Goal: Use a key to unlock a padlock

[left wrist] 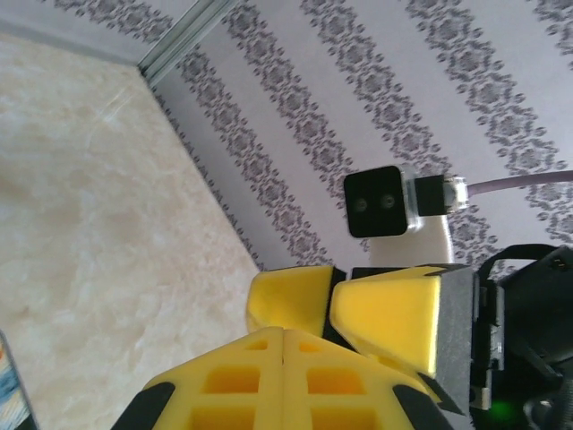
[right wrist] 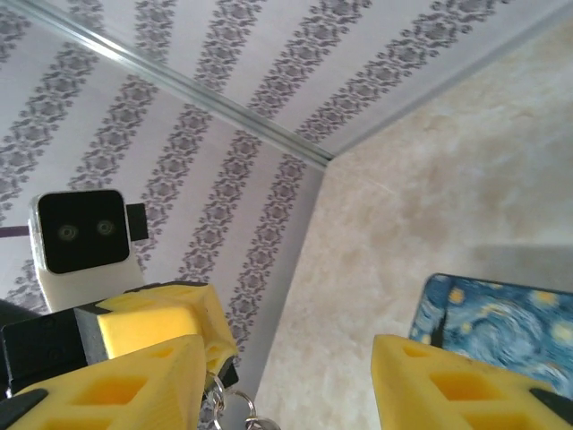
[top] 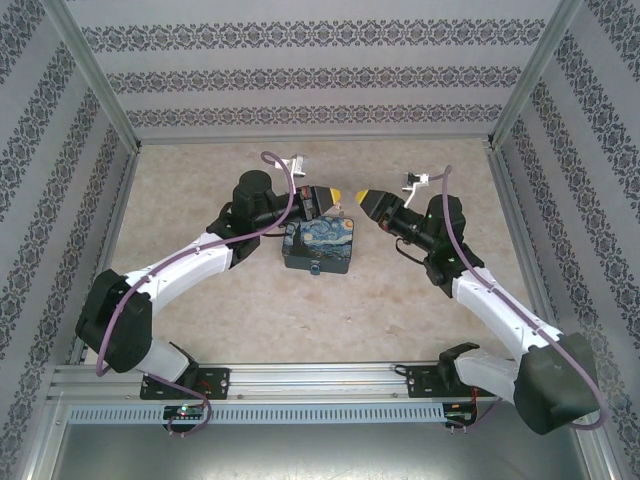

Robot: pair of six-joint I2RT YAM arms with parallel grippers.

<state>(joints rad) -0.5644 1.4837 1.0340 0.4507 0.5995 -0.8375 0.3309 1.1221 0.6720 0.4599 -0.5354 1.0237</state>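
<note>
Some thin silvery rings (right wrist: 235,405) hanging at left fingers (left wrist: 242,381) pressed together, right fingers (right wrist: 448,385) spread apart, near painted box (top: 318,248)

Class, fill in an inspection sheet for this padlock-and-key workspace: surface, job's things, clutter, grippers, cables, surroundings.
Surface: beige marbled table.
Job's things: too small to identify; silvery rings hang at the left gripper's tip.
Clutter: Starry Night box on the table, just nearer than the gripper tips.
Grippers: left gripper shut; right gripper open; tips face each other closely.
Cables: purple-grey left cable and right cable along the arms.
Surroundings: patterned walls, aluminium frame.
</note>
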